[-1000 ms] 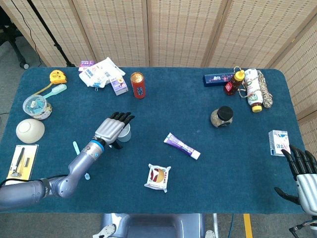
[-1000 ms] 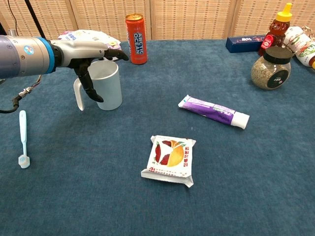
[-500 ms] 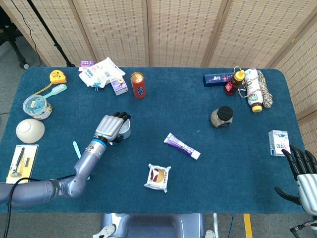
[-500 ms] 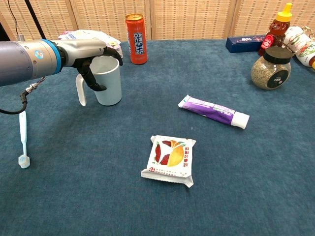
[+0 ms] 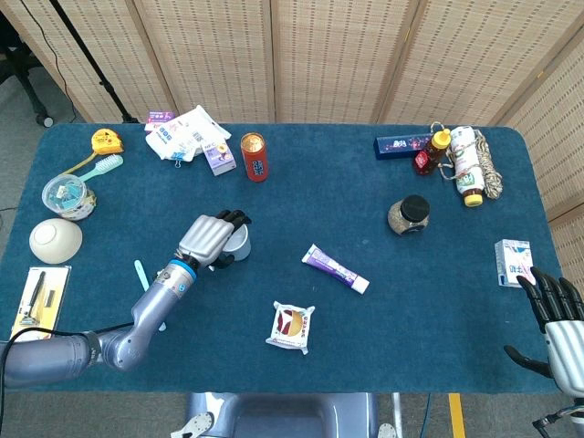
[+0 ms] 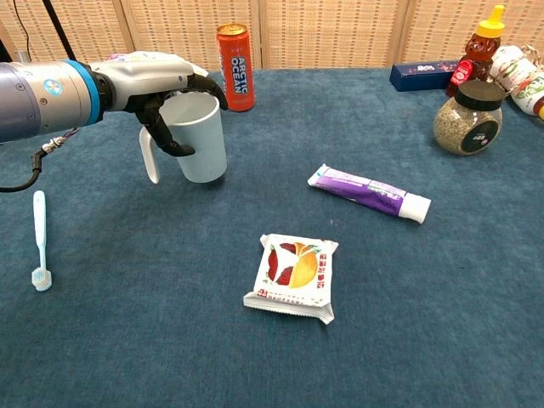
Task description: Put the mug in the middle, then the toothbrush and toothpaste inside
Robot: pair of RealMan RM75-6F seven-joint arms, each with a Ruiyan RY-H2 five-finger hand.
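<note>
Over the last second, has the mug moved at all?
Yes. The mug, held by the left hand, has shifted right, toward the toothpaste and away from the toothbrush.

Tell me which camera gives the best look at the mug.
The chest view: the mug shows side-on, upright, handle and rim visible, the left hand gripping it. The head view shows only part of its rim beside that hand.
</note>
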